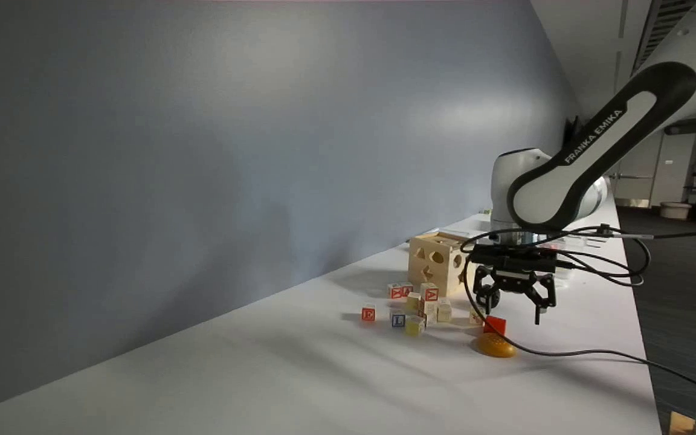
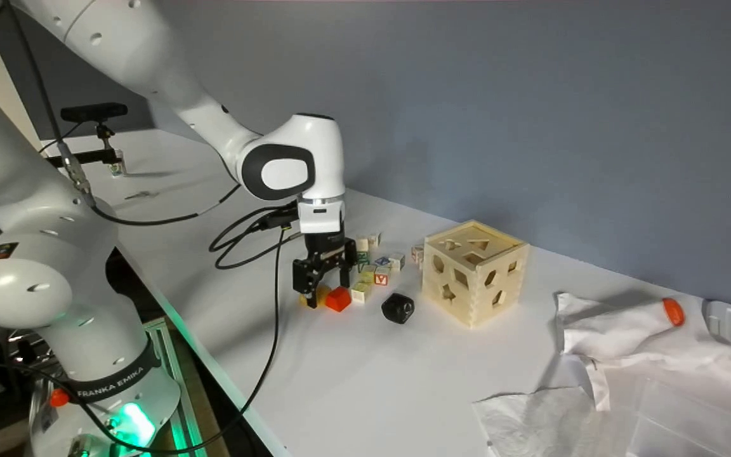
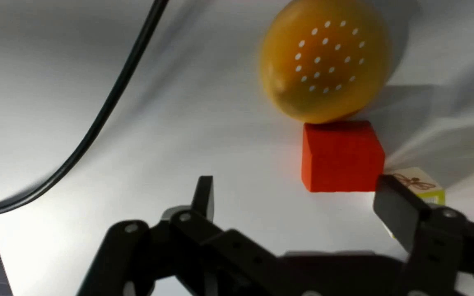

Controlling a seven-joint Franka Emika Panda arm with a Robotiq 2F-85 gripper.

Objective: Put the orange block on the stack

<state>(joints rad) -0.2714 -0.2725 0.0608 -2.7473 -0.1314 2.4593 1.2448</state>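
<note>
The orange block (image 1: 495, 325) is a small reddish-orange cube on the white table. It also shows in an exterior view (image 2: 338, 299) and in the wrist view (image 3: 339, 161). The stack, a small pile of letter blocks, stands on the table and shows in both exterior views (image 2: 473, 273); it is mostly out of the wrist view. My gripper (image 3: 293, 180) is open and empty, above the table close to the block. In the wrist view the block lies beyond the fingertips, toward the right finger. The gripper shows in both exterior views (image 1: 512, 315) (image 2: 329, 294).
A rounded paler orange piece (image 3: 325, 61) lies against the block. A small letter block (image 3: 420, 185) lies under the right finger. Several letter blocks (image 1: 414, 325) lie nearby. A black piece (image 2: 398, 308) lies between the block and a large pale wooden cube with shaped holes. A black cable (image 3: 113, 98) loops close by.
</note>
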